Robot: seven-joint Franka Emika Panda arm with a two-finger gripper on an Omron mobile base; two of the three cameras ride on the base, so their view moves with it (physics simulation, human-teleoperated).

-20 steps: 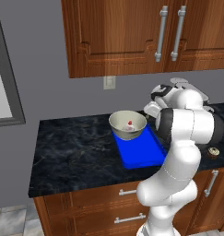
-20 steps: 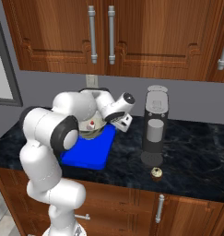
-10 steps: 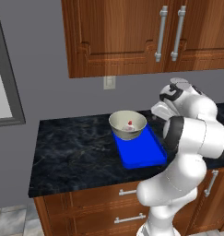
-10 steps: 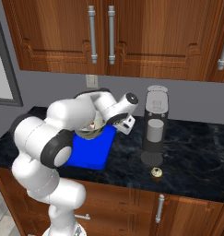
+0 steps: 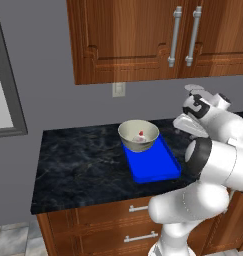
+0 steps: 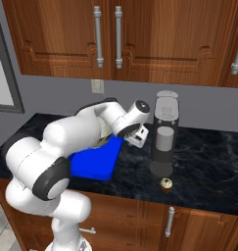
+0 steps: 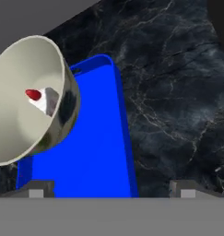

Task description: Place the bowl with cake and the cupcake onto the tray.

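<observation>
The cream bowl [image 5: 138, 136] stands on the far end of the blue tray [image 5: 155, 169], with the white-pink cake [image 5: 141, 134] and its red dot inside it. My gripper [image 5: 189, 125] hovers just right of the tray's far corner, open and holding nothing. The hand view looks down at the bowl [image 7: 21, 124], the cake [image 7: 39, 97] and the bare tray floor [image 7: 95, 152], with my gripper [image 7: 111, 191] open wide above the tray's edge. The small brown cupcake [image 6: 165, 184] sits near the counter's front edge, right of the tray [image 6: 93, 164] and of my gripper [image 6: 135, 138].
A dark coffee machine [image 6: 162, 135] stands upright on the black marble counter [image 6: 208, 166], just behind the cupcake. Wooden wall cabinets [image 5: 158, 35] hang overhead. My own arm [image 6: 76, 132] hides the bowl from the right base camera.
My hand has swung to the right, from beside the bowl to beyond the tray's right edge. The bowl and cake have stayed in place on the tray.
</observation>
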